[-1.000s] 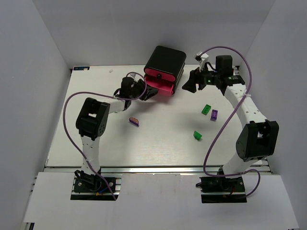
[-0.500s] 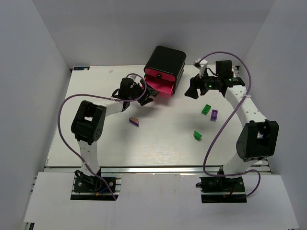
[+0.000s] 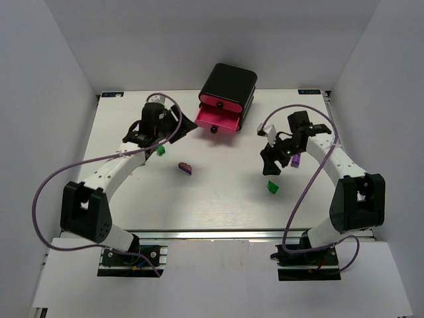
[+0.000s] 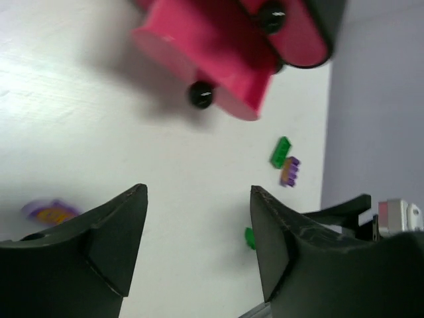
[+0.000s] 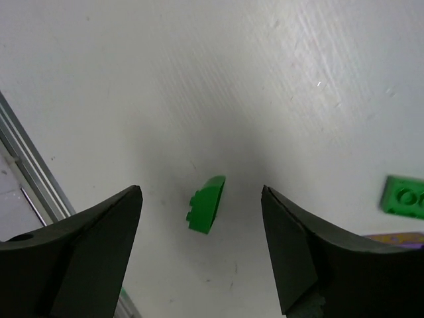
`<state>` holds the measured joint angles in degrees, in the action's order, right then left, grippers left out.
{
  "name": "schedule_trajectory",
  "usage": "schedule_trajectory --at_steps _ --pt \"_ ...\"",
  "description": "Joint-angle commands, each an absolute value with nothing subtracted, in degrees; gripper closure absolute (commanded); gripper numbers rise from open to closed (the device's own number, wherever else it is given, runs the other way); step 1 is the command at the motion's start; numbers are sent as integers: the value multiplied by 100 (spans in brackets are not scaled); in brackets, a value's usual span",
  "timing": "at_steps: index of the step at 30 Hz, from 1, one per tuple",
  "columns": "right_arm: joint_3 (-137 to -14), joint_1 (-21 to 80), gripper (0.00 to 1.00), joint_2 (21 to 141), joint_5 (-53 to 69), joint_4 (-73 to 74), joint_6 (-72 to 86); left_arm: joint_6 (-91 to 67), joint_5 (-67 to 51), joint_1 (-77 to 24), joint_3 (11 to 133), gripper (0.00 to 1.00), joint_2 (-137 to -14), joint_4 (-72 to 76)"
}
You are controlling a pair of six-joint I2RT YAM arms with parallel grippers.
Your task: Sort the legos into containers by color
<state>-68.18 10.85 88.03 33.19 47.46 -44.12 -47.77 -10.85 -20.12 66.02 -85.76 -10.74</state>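
The black box (image 3: pixel 228 85) stands at the back with one pink drawer (image 3: pixel 218 120) pulled out; its knobs (image 4: pixel 201 95) show in the left wrist view. My left gripper (image 3: pixel 169 122) (image 4: pixel 197 192) hangs open and empty, left of the drawer. My right gripper (image 3: pixel 270 165) (image 5: pixel 200 191) is open above a curved green lego (image 5: pixel 207 204) (image 3: pixel 272 187), which lies on the table between the fingers and untouched. A flat green lego (image 5: pixel 404 197) (image 4: pixel 281 152) and a purple lego (image 3: pixel 296 159) (image 4: pixel 289 171) lie just right of it. Another purple lego (image 3: pixel 185 167) (image 4: pixel 50 212) lies mid-table.
A small green piece (image 3: pixel 161 151) shows on the table beside my left forearm. White walls close in the table on three sides. An aluminium rail (image 3: pixel 212 233) (image 5: pixel 30 172) runs along the near edge.
My left gripper has opened and drawn back left, away from the drawer. My right arm has swung from beside the box down to above the near green lego, its jaws a little wider.
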Motion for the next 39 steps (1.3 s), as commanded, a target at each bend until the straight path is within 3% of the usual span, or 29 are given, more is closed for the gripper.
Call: schedule_trajectory --at_steps 1,11,20,29,30,35,39 --pt "-6549 1335 21 8570 2332 5028 -4150 -4482 -89 -1908 6162 26 -8069 -2267" --pt "-5836 1810 19 8648 1038 4272 -3191 -4352 1106 -1697 5546 5 -7102 -3102" --pt "-5608 1951 26 9088 984 3964 -3147 -3595 1933 -1354 6187 4 -7514 -3989" --pt "-5449 1995 63 9193 1063 3929 -3410 -3498 1557 -669 6319 3 -7874 -4052" --pt "-5449 1995 72 9176 1107 3937 -3497 -3489 1486 -607 6354 3 -7988 -4034" --pt "-5974 1986 95 9132 1807 4270 -4093 -3665 898 -186 6425 3 -8340 -3964" --pt "-6660 2021 100 9123 2450 4500 -4394 -3946 555 61 6381 2 -8411 -3867"
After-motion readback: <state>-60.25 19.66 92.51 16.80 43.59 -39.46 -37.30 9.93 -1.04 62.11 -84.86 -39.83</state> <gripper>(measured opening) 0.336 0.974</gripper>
